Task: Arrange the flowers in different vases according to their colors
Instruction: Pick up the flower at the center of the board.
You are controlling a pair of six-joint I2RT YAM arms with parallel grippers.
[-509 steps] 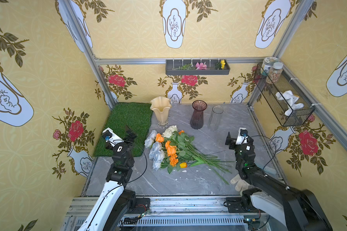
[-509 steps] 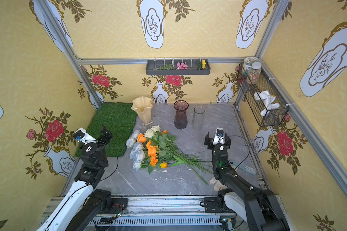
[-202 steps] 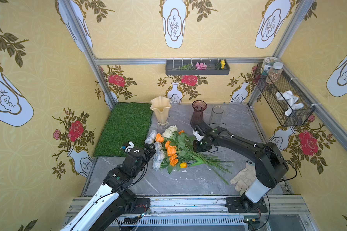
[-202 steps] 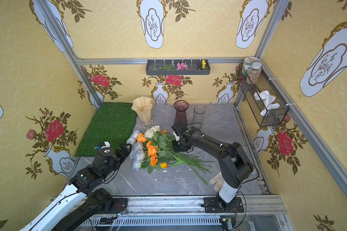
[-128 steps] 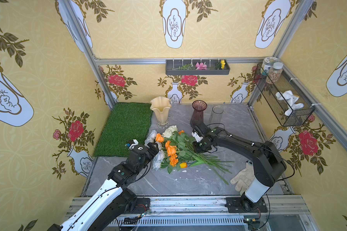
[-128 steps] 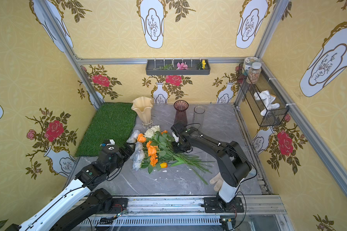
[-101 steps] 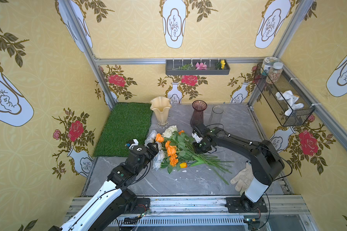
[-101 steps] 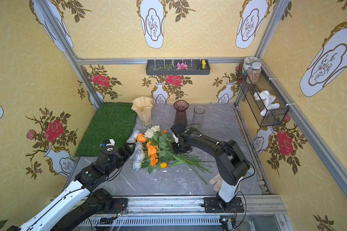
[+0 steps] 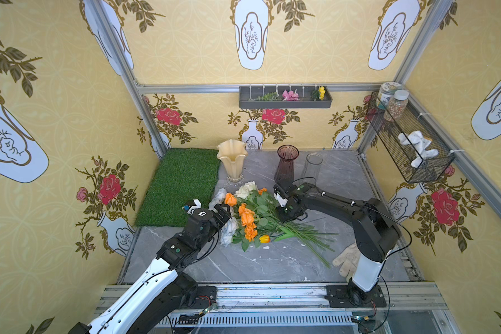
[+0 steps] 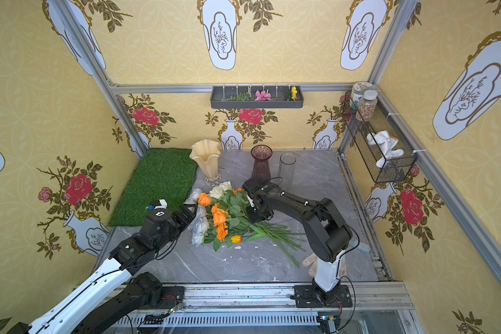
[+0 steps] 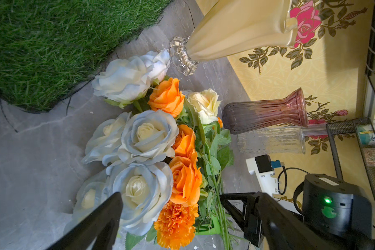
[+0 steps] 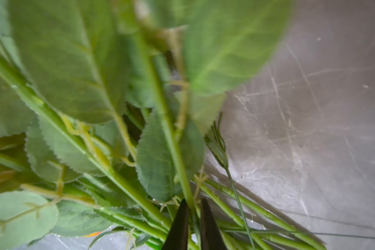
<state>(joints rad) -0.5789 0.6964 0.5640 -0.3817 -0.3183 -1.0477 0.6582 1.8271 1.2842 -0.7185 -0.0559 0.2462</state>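
The flowers point(image 9: 252, 214) lie in one heap mid-table: orange roses and marigolds, a yellow tulip point(image 9: 264, 239), cream roses and pale blue-white roses point(image 11: 148, 134), stems fanned to the right. My left gripper point(image 9: 224, 212) is open at the heap's left edge, and in its wrist view the jaws point(image 11: 169, 195) straddle a blue-white rose and an orange marigold. My right gripper point(image 9: 284, 216) points down into the stems, shut on one green stem point(image 12: 193, 202). Behind stand three vases: cream-amber point(image 9: 232, 159), dark purple point(image 9: 287, 162) and clear point(image 9: 313, 164).
A green grass mat point(image 9: 182, 185) covers the back left of the table. A work glove point(image 9: 347, 257) lies by the right arm's base. A wire basket point(image 9: 411, 141) with jars hangs on the right wall, and a grey tray point(image 9: 285, 101) on the back wall.
The right gripper's jaws have closed onto a stem in the heap. The left gripper has moved right and down to the blue-white roses, still open.
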